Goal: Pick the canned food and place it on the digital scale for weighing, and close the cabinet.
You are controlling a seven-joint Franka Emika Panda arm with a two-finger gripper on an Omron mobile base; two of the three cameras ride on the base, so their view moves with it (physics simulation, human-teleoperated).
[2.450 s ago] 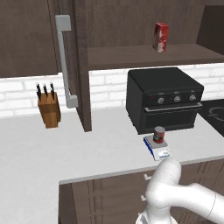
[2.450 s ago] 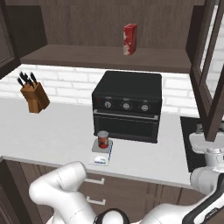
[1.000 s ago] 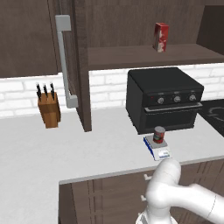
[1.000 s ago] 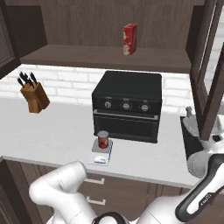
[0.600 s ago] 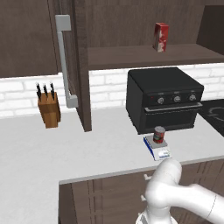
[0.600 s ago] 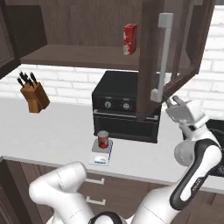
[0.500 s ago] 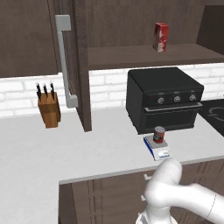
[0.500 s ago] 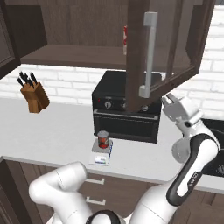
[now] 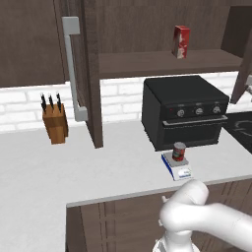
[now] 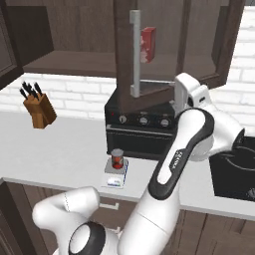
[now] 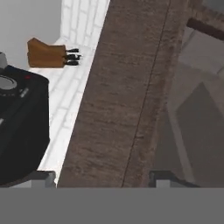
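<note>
While I look from the left base view, the canned food [image 9: 179,150] stands upright on the digital scale [image 9: 177,167], a flat little slab with a blue edge, near the front of the pale table [image 9: 74,172] and just before the black oven [image 9: 186,117]. By my reckoning that half of the job is done. One cabinet door [image 9: 83,74] stands edge-on, its long grey bar handle [image 9: 73,69] facing the room, so the cabinet is plainly not shut. A red-and-white box [image 9: 181,41] sits on the shelf, and a wooden knife block [image 9: 54,126] rests by the white brick wall.

From the right base view, my arm reaches up in front of the other dark wooden door [image 10: 130,60], which hangs part-swung in front of the shelf. My tool is in front of that door, I judge to push it closed. The can [image 10: 117,159] sits squarely on the scale [image 10: 115,174].

From the hand view, coarse brown wood grain of the door [image 11: 127,96] lies close before my tool [image 11: 103,179]; the fingertips [image 11: 43,178] stand apart with nothing between them, so it is open and empty.
</note>
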